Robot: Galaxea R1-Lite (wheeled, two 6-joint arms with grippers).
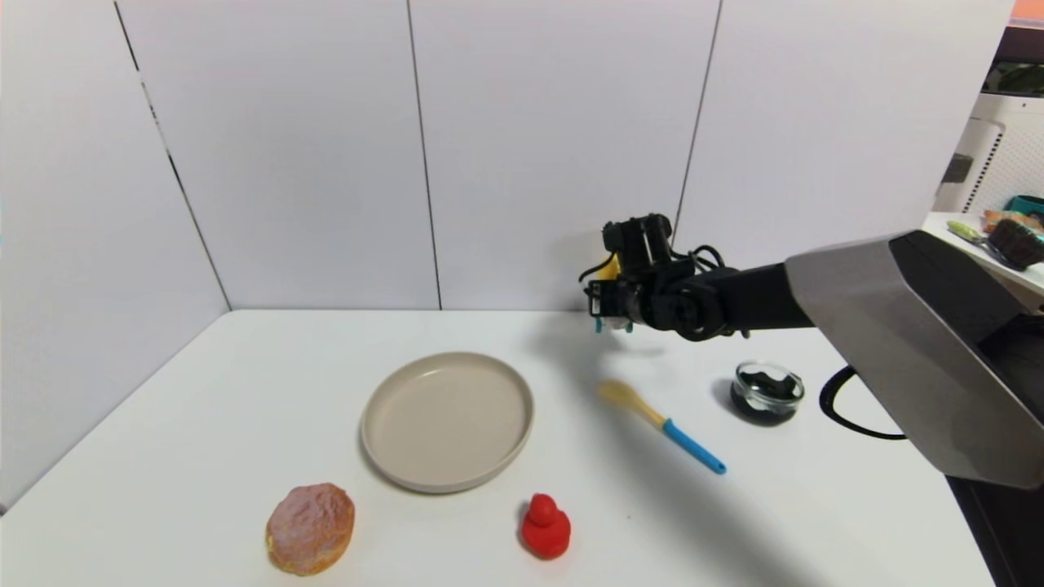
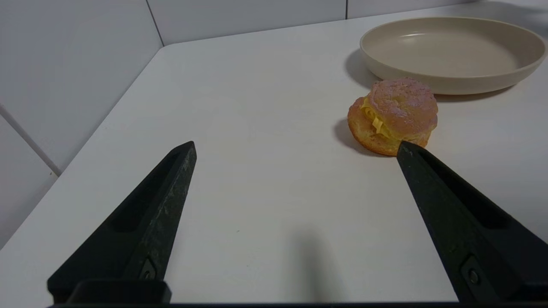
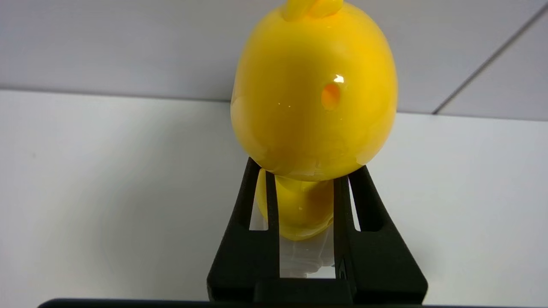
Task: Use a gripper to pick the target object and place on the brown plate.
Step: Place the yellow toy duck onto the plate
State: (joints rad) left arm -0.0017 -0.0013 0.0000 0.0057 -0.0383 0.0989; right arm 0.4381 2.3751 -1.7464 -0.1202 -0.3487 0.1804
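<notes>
My right gripper [image 1: 613, 308] is shut on the yellow duck [image 3: 314, 90] and holds it in the air above the far middle of the table, to the right of and beyond the brown plate [image 1: 447, 420]. In the head view only a bit of yellow [image 1: 613, 265] and a blue wheel show behind the gripper. In the right wrist view the fingers [image 3: 257, 201] clamp the duck's body under its round head. The plate has nothing on it; it also shows in the left wrist view [image 2: 449, 53]. My left gripper [image 2: 295, 149] is open and empty, held well above table height at the near left.
A pink cream puff [image 1: 310, 527] lies near the front left, close to the left gripper [image 2: 394, 115]. A red duck toy [image 1: 545, 526] stands in front of the plate. A spoon with a blue handle [image 1: 661, 425] and a small dark glass bowl [image 1: 767, 391] lie to the right.
</notes>
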